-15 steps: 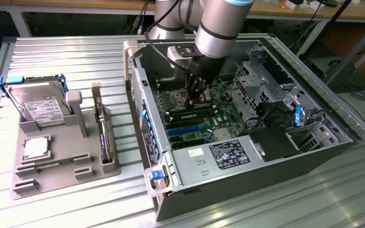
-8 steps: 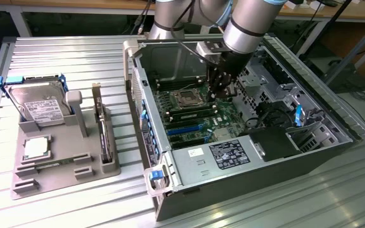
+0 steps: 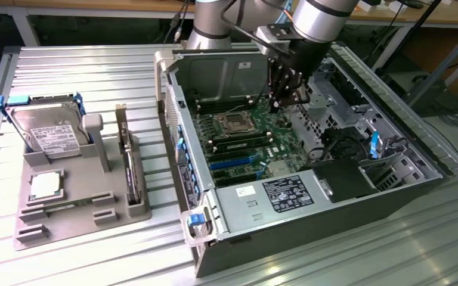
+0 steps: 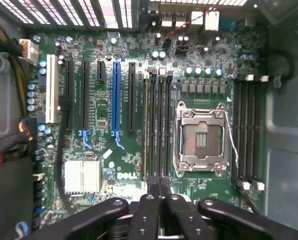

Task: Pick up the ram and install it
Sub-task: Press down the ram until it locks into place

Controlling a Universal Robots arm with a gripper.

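My gripper (image 3: pixel 275 108) reaches down into the open computer case (image 3: pixel 388 179), over the motherboard (image 4: pixel 104 150). Its black fingers are shut, and I see nothing between them. In the wrist view the gripper (image 4: pixel 158 182) hangs over one end of the bank of long memory slots (image 4: pixel 160 125) beside the processor socket (image 4: pixel 201 135). A thin greenish strip, seen edge-on in the outermost slot of that bank, looks like the ram (image 4: pixel 146 125). Whether the fingertips touch it I cannot tell.
A second slot bank (image 4: pixel 246 130) lies on the socket's other side. Expansion slots, one blue (image 4: pixel 115 100), and a silver heatsink (image 4: pixel 82 176) are on the board. On the exterior view's left, a grey tray (image 3: pixel 78 223) holds a hard drive (image 3: pixel 50 128), a square silver chip (image 3: pixel 46 186) and an upright card (image 3: pixel 129 170).
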